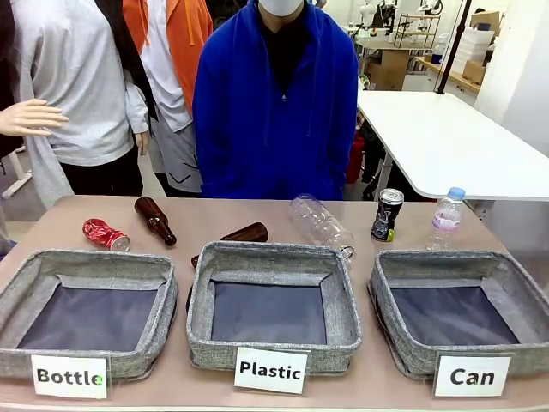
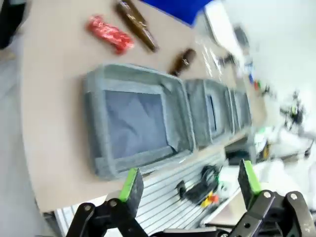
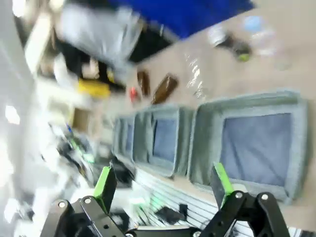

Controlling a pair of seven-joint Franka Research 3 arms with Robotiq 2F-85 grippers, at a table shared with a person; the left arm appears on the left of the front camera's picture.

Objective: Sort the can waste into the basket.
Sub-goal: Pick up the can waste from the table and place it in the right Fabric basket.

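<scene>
Presently, the black can (image 1: 388, 215) stands just behind the Can basket (image 1: 437, 257); the red can (image 1: 105, 234) lies crushed, well apart at the table's left. Both are judged light, thin-walled and slippery: grip across mid-body. The left gripper (image 2: 190, 178) and right gripper (image 3: 163, 177) are spread wide, empty.
</scene>
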